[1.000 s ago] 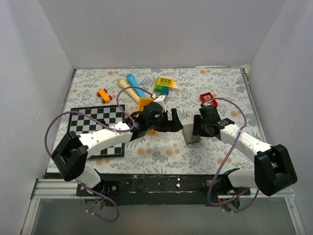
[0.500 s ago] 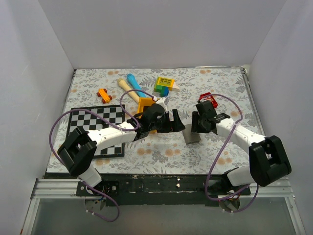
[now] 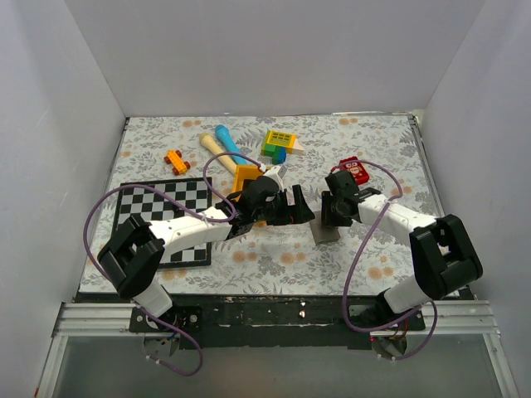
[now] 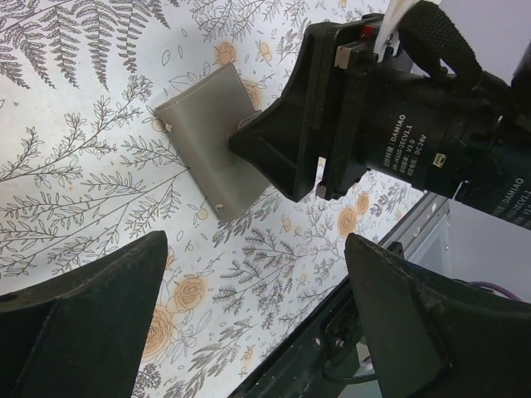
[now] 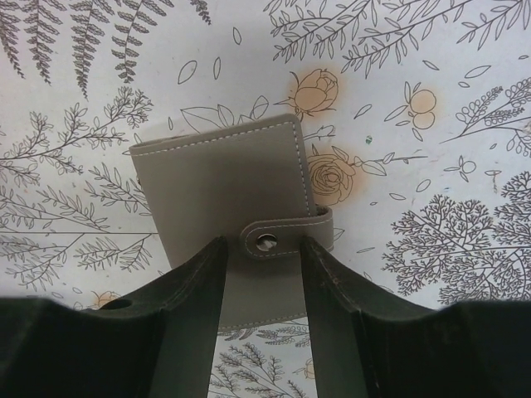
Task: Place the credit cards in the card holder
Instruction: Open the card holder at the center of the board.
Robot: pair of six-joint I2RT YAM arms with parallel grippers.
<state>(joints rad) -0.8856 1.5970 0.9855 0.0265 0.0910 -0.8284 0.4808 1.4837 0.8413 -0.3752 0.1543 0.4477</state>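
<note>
From above, the wallet [image 3: 326, 231] lies flat on the flowered cloth [image 3: 373, 137] between both arms, with my right claw [image 3: 334, 217] lowered onto it.

In the left wrist view, my left claw [image 4: 257, 323] gapes wide and empty. I judge it is hanging back to leave room.

In the right wrist view, the right claw's half-parted fingers [image 5: 191, 307] straddle the snap tab [image 5: 267, 242] and grip nothing. They are placed, I think, to pop the closed wallet open. I can't spot the cards anywhere.

Bright, even overhead light; soft, faint shadows on the floral-patterned bench [image 3: 373, 141]. Up close, the black fingers [image 5: 187, 323] of the right hand [image 5: 262, 249] sit out of focus.
</note>
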